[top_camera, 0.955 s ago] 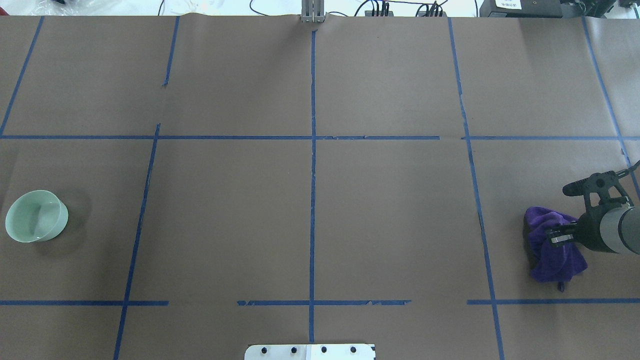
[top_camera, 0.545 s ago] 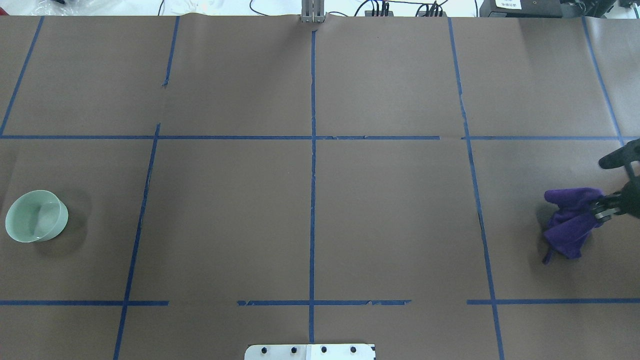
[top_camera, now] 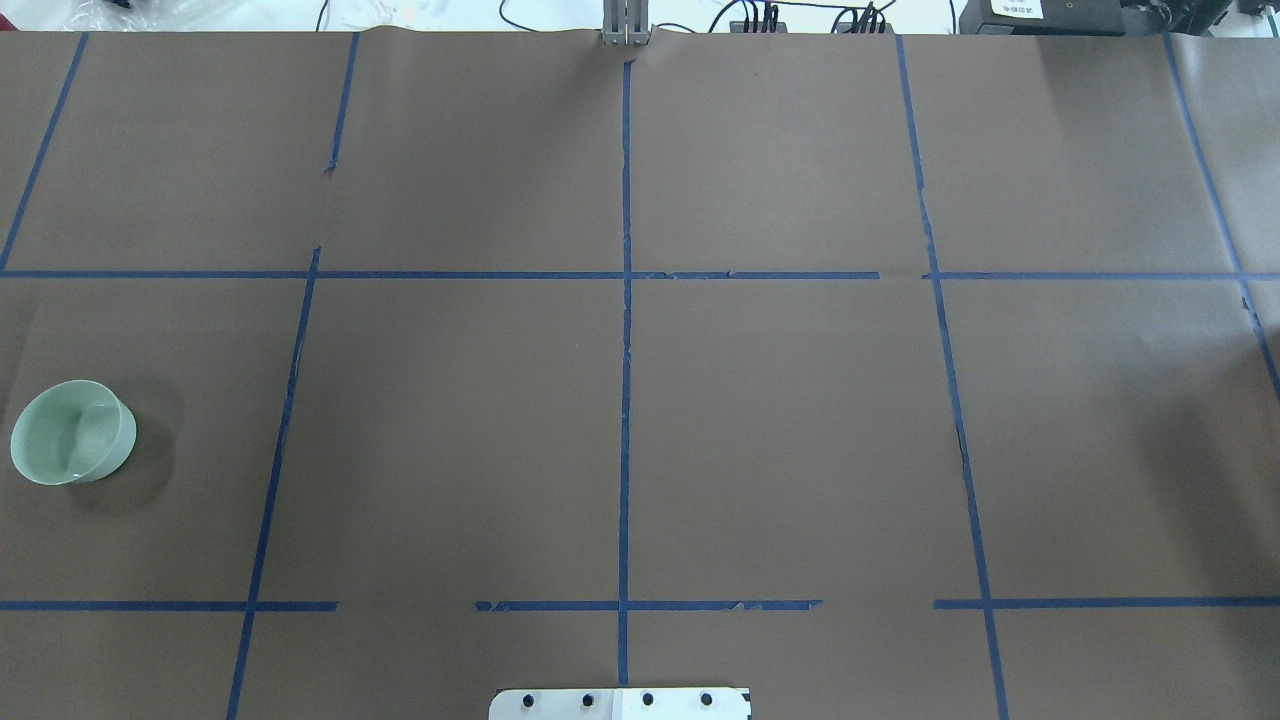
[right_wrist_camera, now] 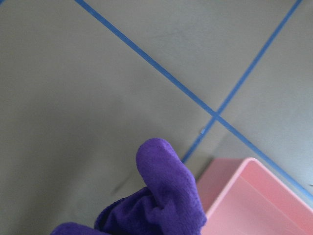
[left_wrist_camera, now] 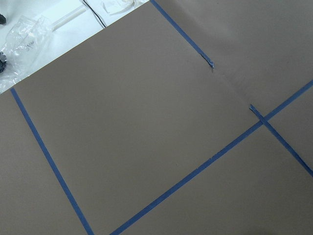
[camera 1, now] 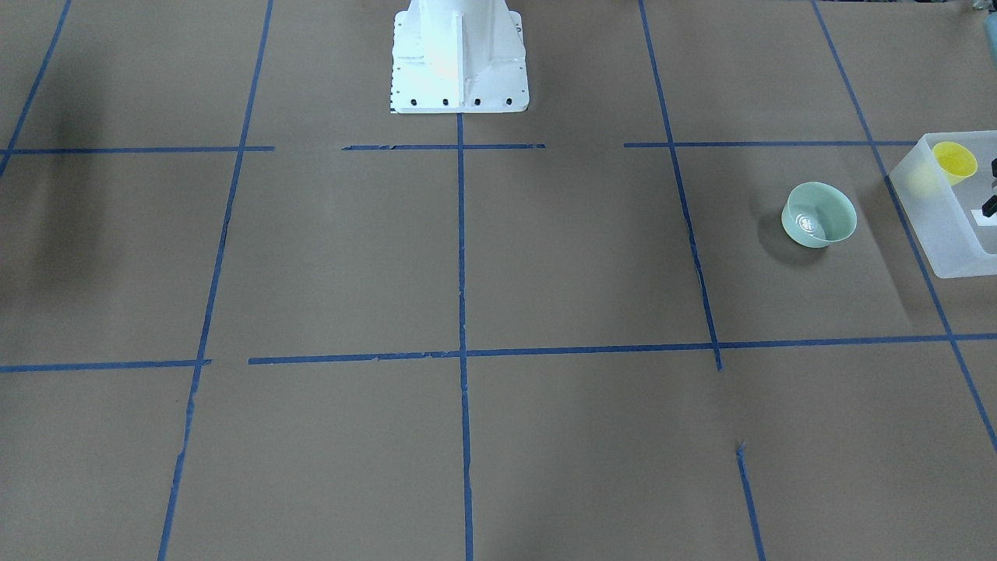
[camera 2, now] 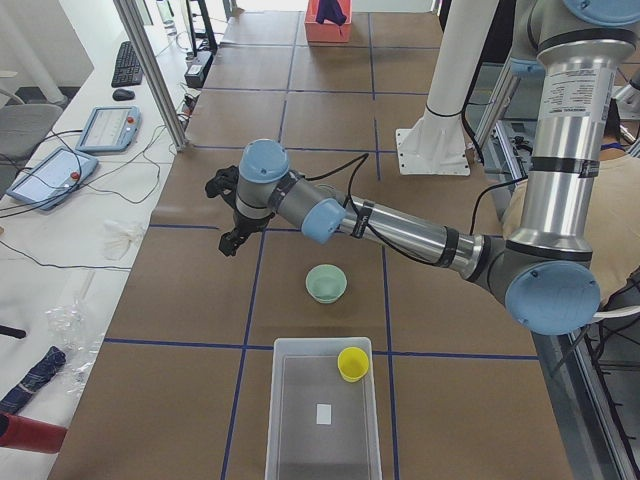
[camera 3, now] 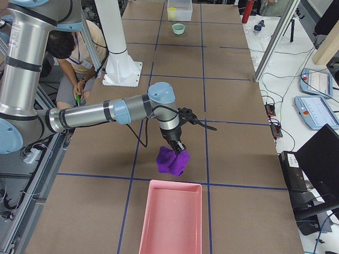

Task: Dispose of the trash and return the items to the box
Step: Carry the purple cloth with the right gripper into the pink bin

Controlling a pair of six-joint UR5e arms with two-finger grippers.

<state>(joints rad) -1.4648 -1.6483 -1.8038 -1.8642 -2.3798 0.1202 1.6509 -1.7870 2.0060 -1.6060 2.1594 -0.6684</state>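
Note:
The mint-green bowl point(top_camera: 72, 432) stands upright on the table at the left; it also shows in the front view point(camera 1: 819, 214). The frosted box point(camera 1: 942, 234) stands just beside it, with the yellow cup point(camera 1: 954, 161) inside at one end. My right gripper point(camera 3: 179, 148) holds a purple cloth point(camera 3: 172, 161) in the air close to a pink bin point(camera 3: 172, 217); the cloth point(right_wrist_camera: 156, 205) hangs near the right wrist camera. My left gripper point(camera 2: 230, 240) hovers over bare table beyond the bowl point(camera 2: 326, 283); it is wide open.
The pink bin's corner point(right_wrist_camera: 254, 196) lies beside the hanging cloth. The robot's white base point(camera 1: 459, 54) stands at the table's near-middle edge. Blue tape lines grid the brown table. Plastic bags point(left_wrist_camera: 24, 39) and cables lie past the far edge.
My right gripper has lifted the purple cloth off the table and carried it right, out of the overhead view. The bowl has not moved.

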